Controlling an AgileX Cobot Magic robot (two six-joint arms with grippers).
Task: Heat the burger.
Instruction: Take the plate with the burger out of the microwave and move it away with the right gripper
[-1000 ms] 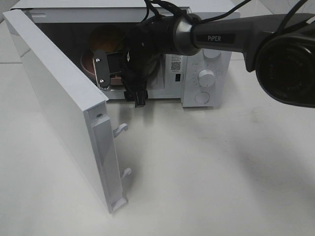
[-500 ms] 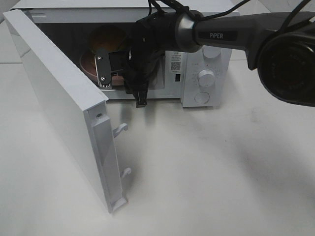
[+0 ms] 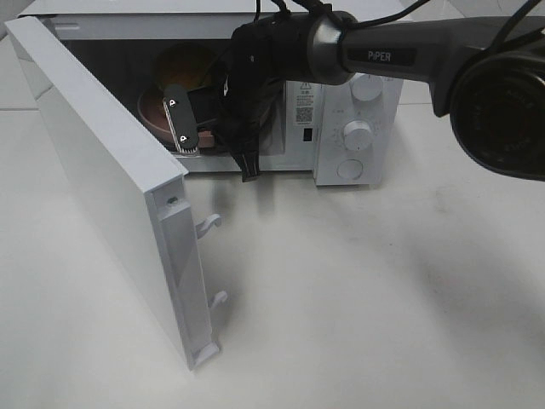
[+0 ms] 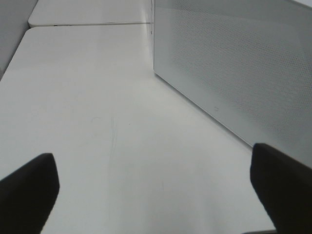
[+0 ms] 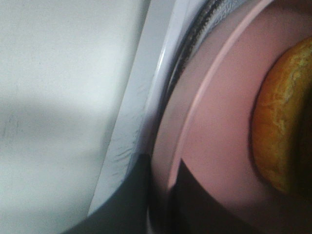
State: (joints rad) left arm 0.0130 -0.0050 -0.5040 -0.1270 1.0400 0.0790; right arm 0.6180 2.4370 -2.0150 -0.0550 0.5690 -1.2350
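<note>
The burger (image 5: pixel 285 131) sits on a pink plate (image 5: pixel 214 126) inside the open microwave (image 3: pixel 358 94). The right gripper (image 5: pixel 163 195) pinches the plate's rim; the left gripper (image 4: pixel 156 190) hangs spread above the desk (image 4: pixel 97 97).

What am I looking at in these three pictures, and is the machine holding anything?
It is a robot with two arms, each ending in a gripper. One picture looks down from a high camera on a white table with a microwave, its door open. The other two come from wrist cameras. The right gripper reaches inside and pinches the rim of the pink plate carrying the burger. The left gripper is open and empty above the table.
</note>
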